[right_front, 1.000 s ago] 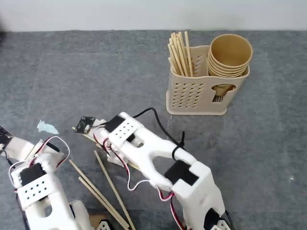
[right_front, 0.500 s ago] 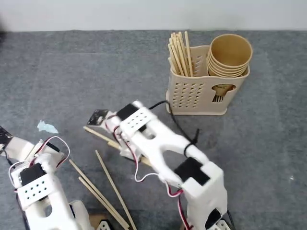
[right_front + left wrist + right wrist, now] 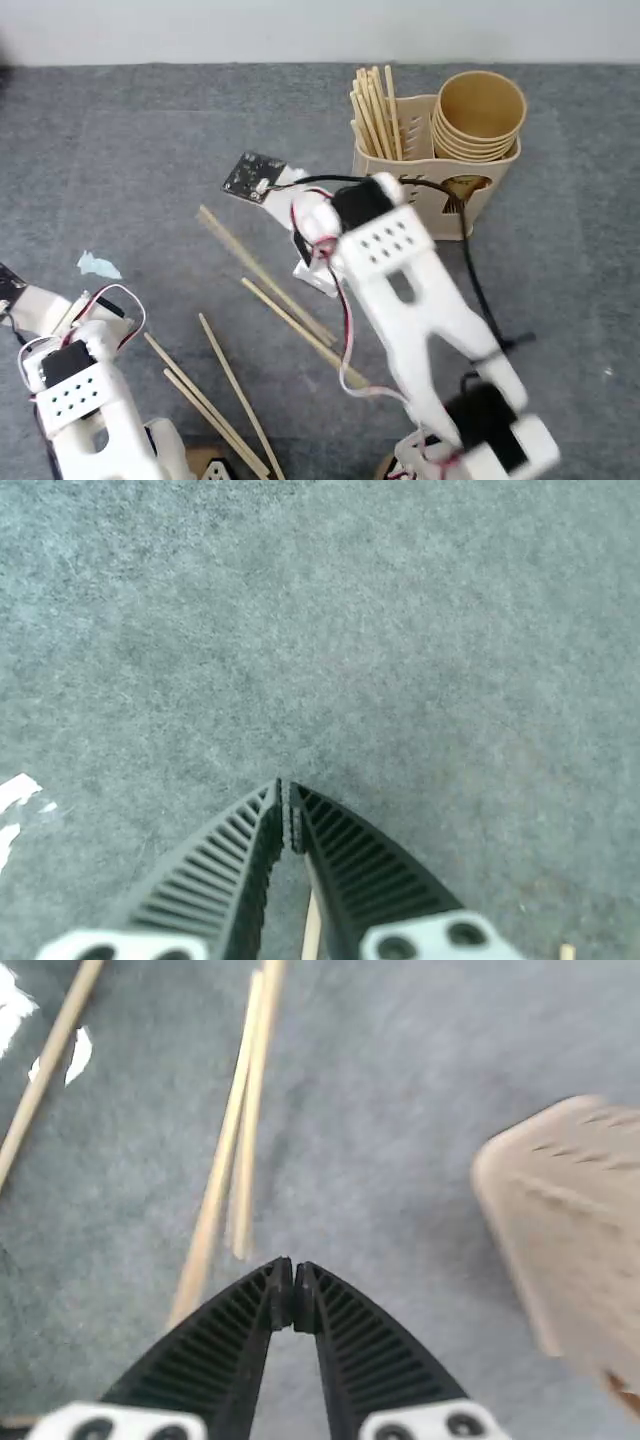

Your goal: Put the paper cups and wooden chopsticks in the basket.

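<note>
At the far right of the grey bench (image 3: 150, 150) stands the basket (image 3: 400, 200), with a stack of paper cups (image 3: 480, 110) in its right compartment and upright wooden chopsticks (image 3: 375, 110) in its left. The right arm (image 3: 400, 280) stretches from the near edge to just left of the basket. The right pincer (image 3: 292, 1300) is pressed together on nothing, above the bench between the basket and two loose chopsticks (image 3: 265, 275) lying mid-bench. Three more chopsticks (image 3: 215, 385) lie at the near edge beside the left arm (image 3: 70, 390). The left pincer (image 3: 285, 810) is also pressed together, low over the bench. A pale blue scrap (image 3: 98, 265) lies at the left.
</note>
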### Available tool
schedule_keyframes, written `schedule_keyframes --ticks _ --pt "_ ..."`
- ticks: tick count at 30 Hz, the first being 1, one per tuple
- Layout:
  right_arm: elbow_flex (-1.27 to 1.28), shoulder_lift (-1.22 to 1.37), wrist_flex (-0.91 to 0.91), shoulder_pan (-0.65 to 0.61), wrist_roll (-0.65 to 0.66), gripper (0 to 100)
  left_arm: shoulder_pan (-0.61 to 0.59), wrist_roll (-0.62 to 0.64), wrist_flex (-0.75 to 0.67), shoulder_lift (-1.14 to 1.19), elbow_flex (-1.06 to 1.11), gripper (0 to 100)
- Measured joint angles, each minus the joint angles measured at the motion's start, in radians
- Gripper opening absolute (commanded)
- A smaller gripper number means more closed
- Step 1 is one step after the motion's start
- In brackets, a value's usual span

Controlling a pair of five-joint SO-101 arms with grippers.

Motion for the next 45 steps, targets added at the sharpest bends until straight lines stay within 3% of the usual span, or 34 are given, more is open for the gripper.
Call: schedule_keyframes --ticks 5,11,19,27,37,45 --pt "-0.086 -0.167 0.003 0.002 0.003 0.8 0.000 0.000 0.000 0.000 0.000 1" --pt "-0.147 -0.195 0.003 0.003 -0.009 1.0 0.000 0.000 0.000 0.000 0.000 1" --pt "0.086 -0.052 -0.032 -0.072 -0.081 16.8 0.000 0.000 0.000 0.000 0.000 1" --pt "0.316 0.095 -0.258 -0.199 -0.181 32.3 0.000 0.000 0.000 0.000 0.000 1" --pt "0.333 0.341 -0.419 -0.290 -0.224 31.9 0.000 0.000 0.000 0.000 0.000 1" --pt "0.221 0.500 -0.420 -0.255 -0.227 20.2 0.000 0.000 0.000 0.000 0.000 1"
